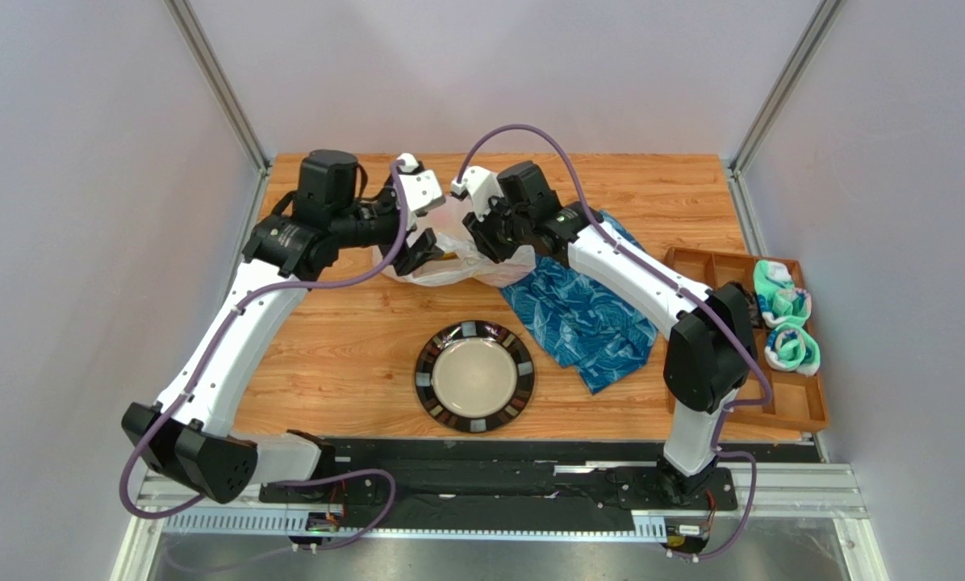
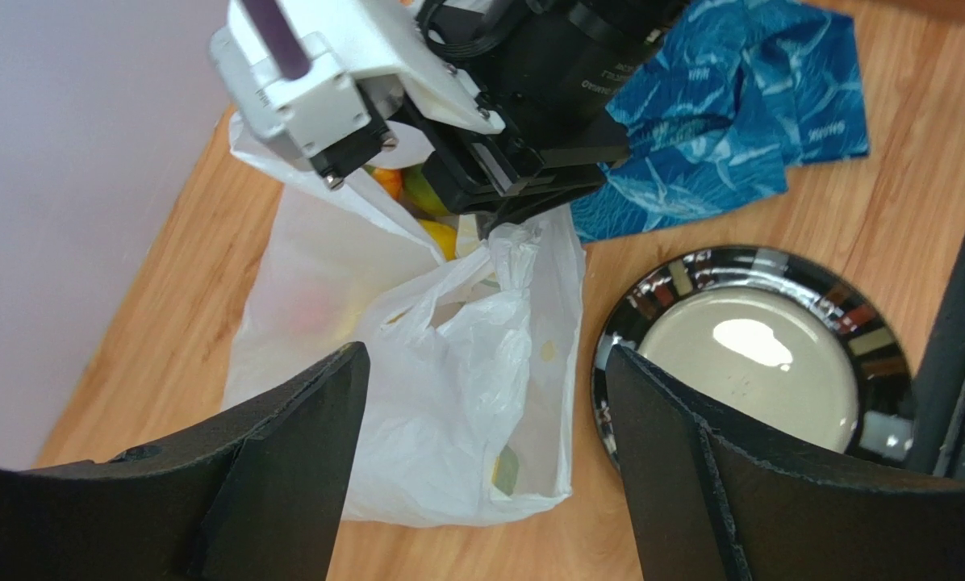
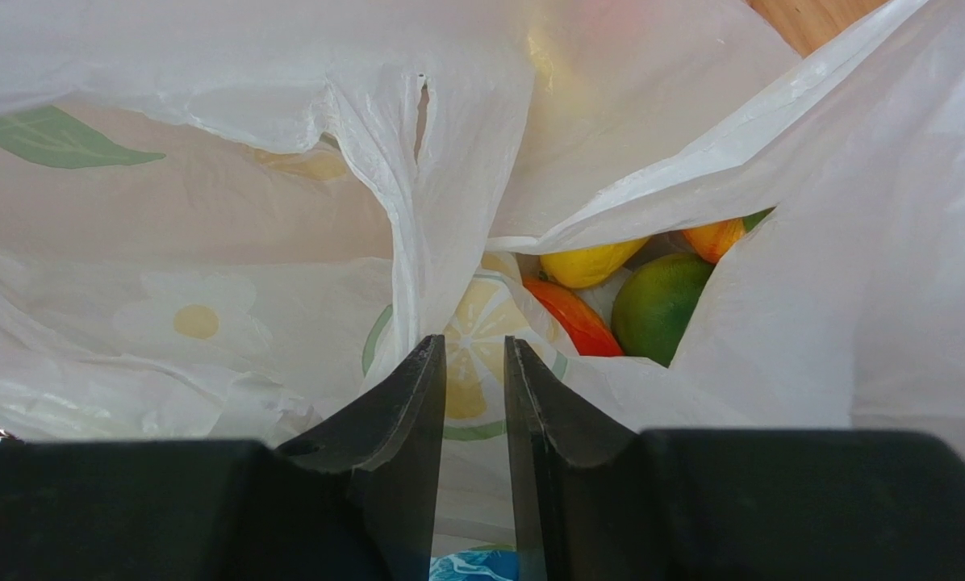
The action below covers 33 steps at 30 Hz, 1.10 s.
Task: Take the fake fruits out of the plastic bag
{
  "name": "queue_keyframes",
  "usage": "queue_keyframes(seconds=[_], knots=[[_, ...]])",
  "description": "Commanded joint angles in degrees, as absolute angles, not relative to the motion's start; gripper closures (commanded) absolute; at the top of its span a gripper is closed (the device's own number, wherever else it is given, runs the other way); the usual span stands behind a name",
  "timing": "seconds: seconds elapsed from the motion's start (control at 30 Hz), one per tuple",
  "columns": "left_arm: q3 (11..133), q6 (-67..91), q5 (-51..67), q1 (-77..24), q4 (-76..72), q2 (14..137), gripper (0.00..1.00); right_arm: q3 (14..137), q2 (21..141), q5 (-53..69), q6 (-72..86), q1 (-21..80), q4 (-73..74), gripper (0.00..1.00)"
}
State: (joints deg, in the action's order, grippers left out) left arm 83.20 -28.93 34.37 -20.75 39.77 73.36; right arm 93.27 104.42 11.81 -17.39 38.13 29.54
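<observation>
Fold of the plastic bag sits right at the tips of the right jaws, which are closed to a narrow slit and hold nothing, with the handle side drawn up off the bench. Just past those tips and off to their right the mouth gapes. Inside are the fake fruits — yellow, red-orange, green, a sliver of orange. All are in the bag, none out.

Left jaws stand wide open and empty over the bag's near end. The bag lies straight ahead between them, its long axis running away toward the right jaws.

Judgement: right jaws are nearer the fruit but only narrowly open, so the reach falls to the left, forward into the mouth.

Plate lies to the right of the left jaws, blue cloth beyond it.

Print on bag: green leaf, daisy, lemon slice — no words. Small lettering on cloth, unreadable.
</observation>
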Motion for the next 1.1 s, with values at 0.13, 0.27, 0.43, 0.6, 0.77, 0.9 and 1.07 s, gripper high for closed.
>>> queue_keyframes(seconds=[0.13, 0.27, 0.43, 0.6, 0.77, 0.9, 1.07], knots=[[85.96, -42.89, 30.15, -25.65, 43.69, 79.53, 0.22, 90.88, 101.08, 11.51, -16.26, 38.32, 27.60, 0.71], [80.79, -42.10, 23.84, -27.16, 36.07, 81.47, 0.27, 90.44, 100.99, 11.16, -16.00, 38.32, 27.69, 0.71], [77.08, -40.52, 20.13, -27.25, 28.57, 81.21, 0.56, 88.60, 100.90, 10.99, -15.65, 37.44, 26.99, 0.71], [78.65, -30.27, 12.92, -26.11, 27.42, 79.81, 1.00, 83.07, 100.64, 3.89, -13.97, 36.12, 19.97, 0.30], [77.45, 1.61, 13.18, -18.29, 28.91, 72.36, 1.00, 77.27, 100.20, 6.49, -19.32, 36.04, 21.26, 0.21], [69.27, 12.55, 8.88, -16.79, 28.39, 65.14, 1.00, 73.31, 96.34, 8.70, -18.99, 36.04, 24.69, 0.30], [59.78, 26.27, 13.87, -12.22, 26.91, 60.91, 1.00, 71.01, 92.20, 9.84, -17.49, 36.30, 26.10, 0.31]])
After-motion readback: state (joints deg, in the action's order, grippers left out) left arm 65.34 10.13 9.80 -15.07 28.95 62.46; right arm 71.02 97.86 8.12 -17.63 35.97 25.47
